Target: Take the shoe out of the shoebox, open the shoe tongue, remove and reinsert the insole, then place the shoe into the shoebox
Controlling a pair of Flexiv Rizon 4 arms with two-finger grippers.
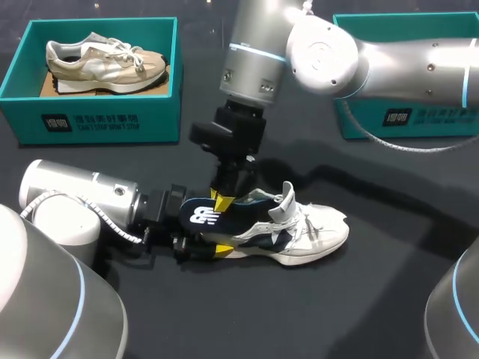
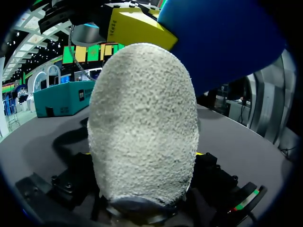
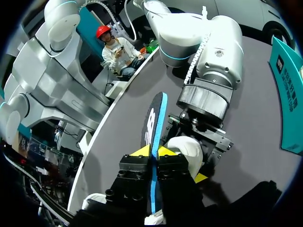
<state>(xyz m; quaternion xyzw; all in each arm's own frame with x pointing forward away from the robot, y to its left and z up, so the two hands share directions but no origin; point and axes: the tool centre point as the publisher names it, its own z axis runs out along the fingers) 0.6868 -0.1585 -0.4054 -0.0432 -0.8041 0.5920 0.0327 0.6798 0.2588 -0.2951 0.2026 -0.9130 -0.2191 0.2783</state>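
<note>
Head view shows our white-and-navy shoe (image 1: 307, 232) on the dark surface (image 1: 374, 307) near its middle, toe toward 3 o'clock. Our left claw (image 1: 212, 228) comes in from 9 o'clock and is open around the heel, with one yellow tip showing on the near side. In the left wrist view the pale heel fills the gap between its fingers. Our right claw (image 1: 221, 199) hangs down from 12 o'clock, its tips pinched almost together on the thin navy insole (image 1: 200, 215). The insole slants over the heel; we cannot tell whether its far end is inside the shoe. One teal shoebox (image 1: 408, 123) sits at 2 o'clock. A second box (image 1: 97, 123) at 10 o'clock holds a beige shoe (image 1: 105, 63).
</note>
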